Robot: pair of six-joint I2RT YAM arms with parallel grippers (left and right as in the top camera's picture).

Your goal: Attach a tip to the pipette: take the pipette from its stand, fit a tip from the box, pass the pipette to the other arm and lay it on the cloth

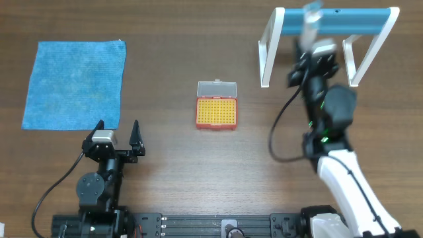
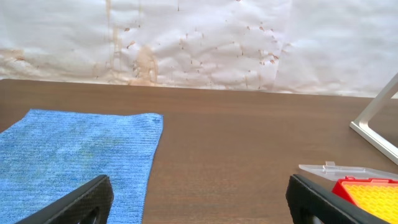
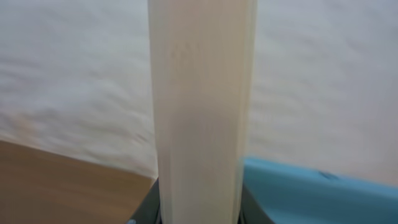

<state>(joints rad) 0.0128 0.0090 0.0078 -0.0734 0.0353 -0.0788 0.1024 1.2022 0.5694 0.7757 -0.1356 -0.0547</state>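
The pipette (image 3: 202, 112) is held upright at the stand (image 1: 357, 20), upper right in the top view, in the right gripper (image 1: 314, 49). Its fingers grip it. The left gripper (image 1: 117, 135), lower left, is wide open, empty and well apart.

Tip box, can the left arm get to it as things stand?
Probably yes: only bare table lies between the open left gripper and the tip box, its lid is open, and the right gripper is away at the stand.
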